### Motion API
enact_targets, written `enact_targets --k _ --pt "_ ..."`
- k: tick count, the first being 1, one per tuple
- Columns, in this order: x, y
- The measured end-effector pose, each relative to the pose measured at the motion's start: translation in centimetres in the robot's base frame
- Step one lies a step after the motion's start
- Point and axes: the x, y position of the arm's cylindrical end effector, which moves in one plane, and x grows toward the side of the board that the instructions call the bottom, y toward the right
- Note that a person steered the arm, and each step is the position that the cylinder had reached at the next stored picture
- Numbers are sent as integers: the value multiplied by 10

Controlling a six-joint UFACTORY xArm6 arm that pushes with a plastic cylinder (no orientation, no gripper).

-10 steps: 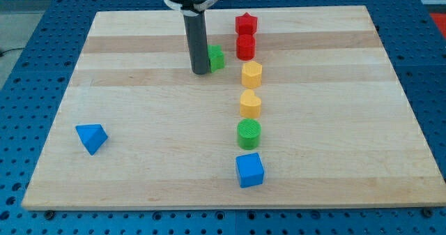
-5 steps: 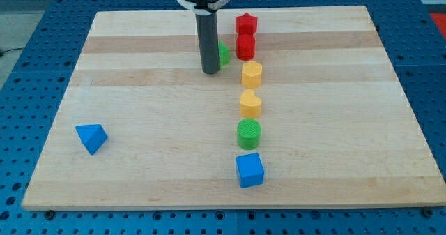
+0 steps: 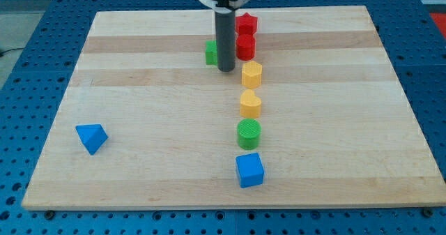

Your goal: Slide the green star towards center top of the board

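The green star point(image 3: 211, 52) lies near the board's top centre, partly hidden behind my rod. My tip point(image 3: 226, 69) rests on the board just right of and slightly below the star, touching or nearly touching it. The tip stands between the green star and the lower red block point(image 3: 245, 47).
A red star point(image 3: 245, 23) sits above the lower red block. Below them run two yellow blocks point(image 3: 251, 74) point(image 3: 251, 104), a green cylinder point(image 3: 249, 133) and a blue cube point(image 3: 249, 169). A blue triangular block point(image 3: 91, 137) lies at the view's left. The wooden board point(image 3: 139, 123) sits on a blue perforated table.
My rod moved to the view's right, passing from the green star's left side to its right side. The star shows slightly further left and up than before.
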Motion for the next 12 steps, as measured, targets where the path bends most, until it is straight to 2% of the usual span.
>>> enact_targets --k 2,4,5,6,9,12 --pt "-22 -10" --pt "-21 -66" --pt "-37 -82" --pt "-75 -72" --pt "-75 -41" --pt "-135 -39"
